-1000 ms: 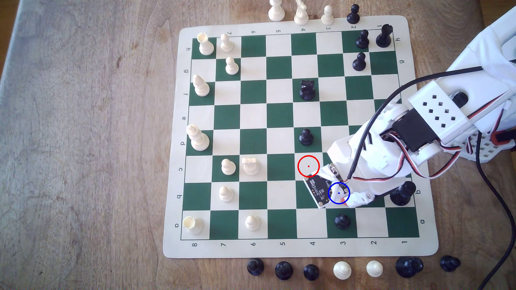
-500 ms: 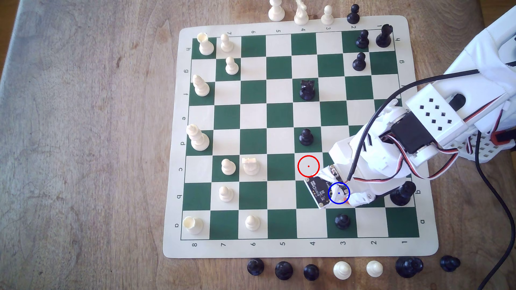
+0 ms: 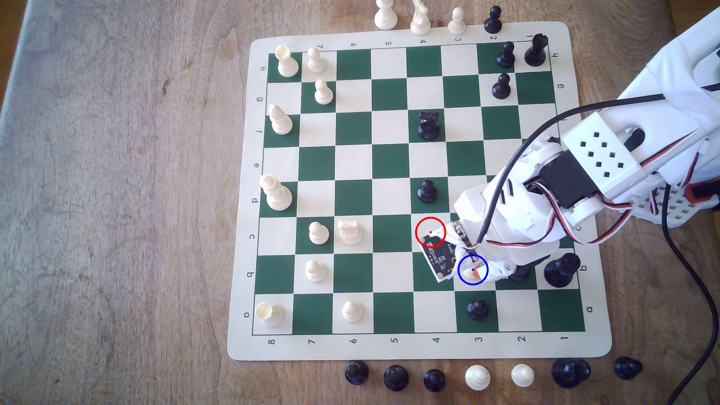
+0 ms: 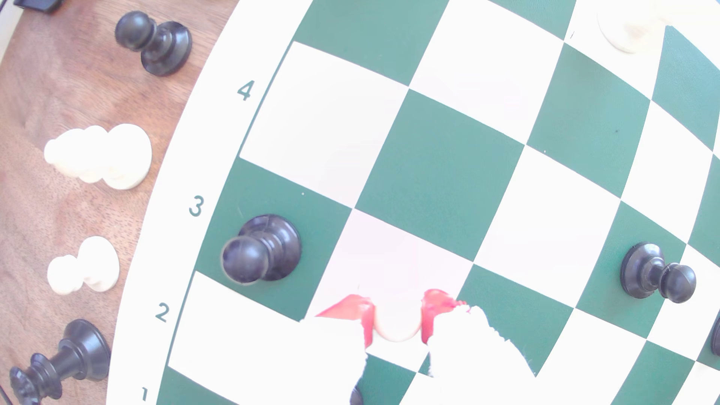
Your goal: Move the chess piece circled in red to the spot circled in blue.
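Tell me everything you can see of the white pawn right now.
The white pawn looks like smooth cream plastic; just its rounded head shows, pinched between the gripper's red-tipped jaws. In the exterior view it sits inside the blue ring, over a cream square. Neck and base are hidden, so I cannot tell whether it touches the board.

bright, even daylight across the exterior view, sharp throughout, with short soft shadows under the pieces. the wrist view is overexposed: cream squares of the board blow out to white, colours look washed, and its lines bow strongly towards the edges, fisheye-style.
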You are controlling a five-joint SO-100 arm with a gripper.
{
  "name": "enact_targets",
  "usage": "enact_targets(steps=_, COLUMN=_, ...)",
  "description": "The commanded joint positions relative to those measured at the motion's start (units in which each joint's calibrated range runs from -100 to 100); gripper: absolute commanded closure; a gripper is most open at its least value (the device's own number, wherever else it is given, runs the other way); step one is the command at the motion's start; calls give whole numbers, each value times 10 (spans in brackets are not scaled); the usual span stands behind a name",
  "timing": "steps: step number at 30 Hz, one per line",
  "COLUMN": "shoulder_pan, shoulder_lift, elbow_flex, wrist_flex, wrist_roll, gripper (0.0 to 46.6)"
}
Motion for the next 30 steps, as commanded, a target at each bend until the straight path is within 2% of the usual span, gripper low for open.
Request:
enact_targets(steps=1, shoulder_pan=2, shoulder_lift=2, elbow_flex=-4, wrist_flex=-1, wrist_roll=1, gripper=401)
enact_targets(steps=8, shoulder_pan=0, shoulder_lift=1, elbow_flex=-4, wrist_flex=7, wrist_roll=2, gripper=351)
enact_targets(steps=13, shoulder_pan=1, shoulder_lift=-2, elbow_flex=-14, wrist_flex=23, wrist_roll=2, gripper=344)
enact_targets(steps=19, shoulder_pan=-4, shoulder_lift=-39, elbow_flex=-98, wrist_flex=118, wrist_roll=-1, gripper=337)
enact_targets(steps=30, shoulder_pan=-16, shoulder_lift=-79, elbow_flex=-174, wrist_flex=213, wrist_roll=-10, gripper=335)
